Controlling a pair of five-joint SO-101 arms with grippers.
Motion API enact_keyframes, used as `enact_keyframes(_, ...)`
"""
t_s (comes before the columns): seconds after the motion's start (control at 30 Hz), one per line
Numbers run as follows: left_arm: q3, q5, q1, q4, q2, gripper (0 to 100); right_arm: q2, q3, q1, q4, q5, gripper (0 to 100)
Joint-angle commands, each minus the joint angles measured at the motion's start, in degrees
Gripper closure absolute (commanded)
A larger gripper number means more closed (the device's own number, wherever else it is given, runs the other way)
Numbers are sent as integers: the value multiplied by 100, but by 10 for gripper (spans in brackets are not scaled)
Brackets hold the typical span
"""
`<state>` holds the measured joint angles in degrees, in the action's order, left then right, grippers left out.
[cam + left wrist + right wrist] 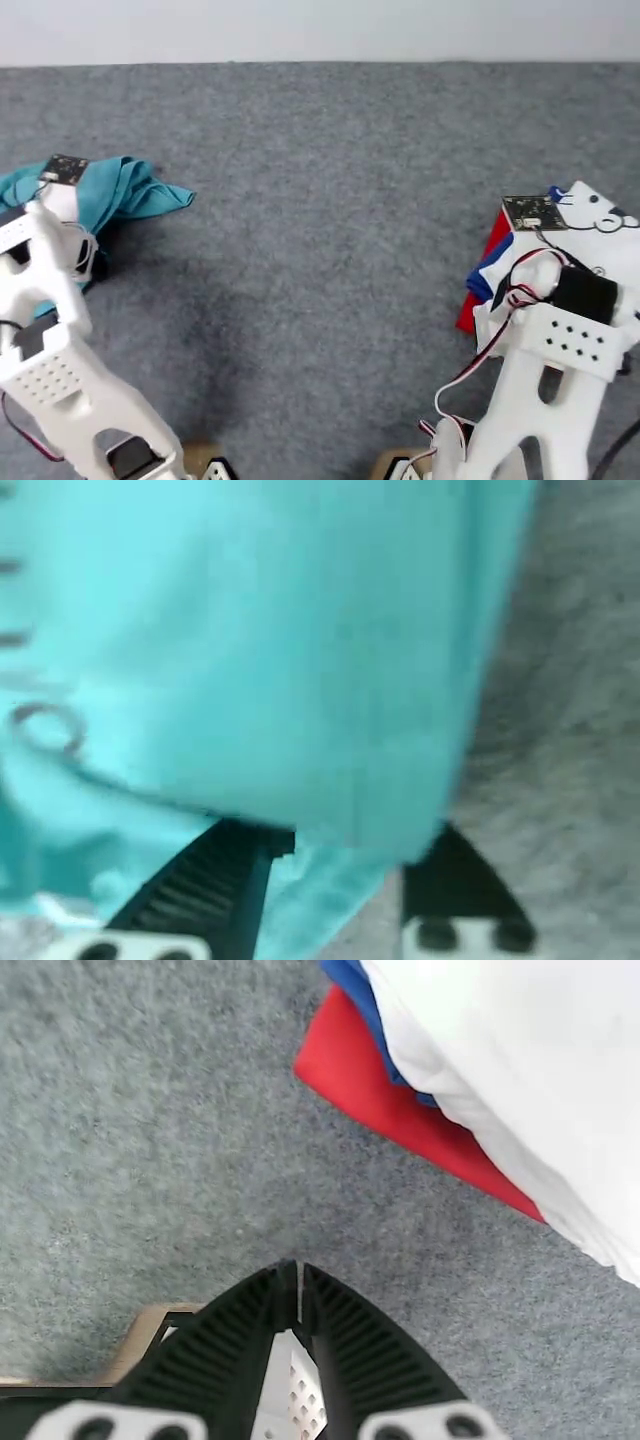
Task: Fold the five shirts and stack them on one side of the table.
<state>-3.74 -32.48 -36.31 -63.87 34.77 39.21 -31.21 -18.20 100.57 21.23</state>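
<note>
The table is covered by a grey, carpet-like felt [330, 200] with a mottled, fibrous nap; it is spread flat across the whole width. Along the far edge, a plain white wall [320, 30] is met in a straight line. At the near edge, two small tan wooden pieces [198, 455] are seen lying on the felt, well apart, one towards each side.

1. The grey, carpet-like table [330, 200] is carrying all the clothing.
2. A crumpled teal shirt [120, 195] is lying near its left edge.
3. A red shirt [497, 238] is lying flat near the right edge, bearing a blue shirt [482, 280] and a white shirt [600, 215].
</note>
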Motion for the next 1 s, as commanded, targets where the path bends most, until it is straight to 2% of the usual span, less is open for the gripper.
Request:
enact_keyframes(0.0, -681, -18, 70, -44, 202, 983, 136, 18, 40, 224, -53, 989)
enact_keyframes(0.2, -1086, 18, 686, -1301, -352, 987, 136, 18, 40, 224, -53, 989)
enact_keyframes(0.43, -1103, 1257, 1837, -2242, -1846, 987, 136, 18, 40, 224, -53, 989)
enact_keyframes(0.7, -1086, 2347, 3965, -2444, -3191, 987, 136, 18, 40, 224, -44, 989)
enact_keyframes(0.97, -1112, 2743, 6470, -2084, -3288, 987, 145, 18, 40, 233, -44, 989)
